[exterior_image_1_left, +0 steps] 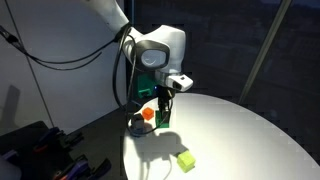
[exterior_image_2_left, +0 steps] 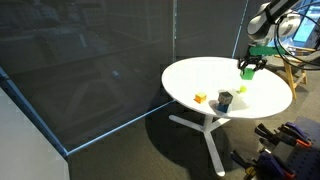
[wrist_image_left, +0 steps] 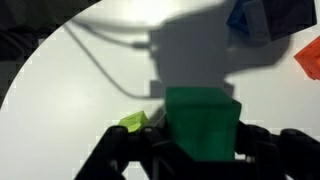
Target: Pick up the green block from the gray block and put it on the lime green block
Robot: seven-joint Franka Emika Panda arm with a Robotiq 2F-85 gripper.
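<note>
My gripper (wrist_image_left: pixel 203 150) is shut on the green block (wrist_image_left: pixel 203 122), which fills the lower middle of the wrist view. In both exterior views the gripper (exterior_image_1_left: pixel 163 108) (exterior_image_2_left: pixel 250 66) holds the green block (exterior_image_1_left: pixel 162 116) (exterior_image_2_left: pixel 248 72) above the white round table. The lime green block (wrist_image_left: pixel 133 122) lies on the table just left of the held block; it also shows in both exterior views (exterior_image_1_left: pixel 186 159) (exterior_image_2_left: pixel 241 88). The gray block (wrist_image_left: pixel 262 18) (exterior_image_2_left: pixel 224 100) sits on a blue block, with nothing on it.
An orange-red block (wrist_image_left: pixel 308 62) (exterior_image_1_left: pixel 148 114) (exterior_image_2_left: pixel 200 97) lies near the gray block. The white round table (exterior_image_1_left: pixel 240 130) (exterior_image_2_left: pixel 200 75) has a curved edge, visible at left in the wrist view. Dark glass panels stand behind it.
</note>
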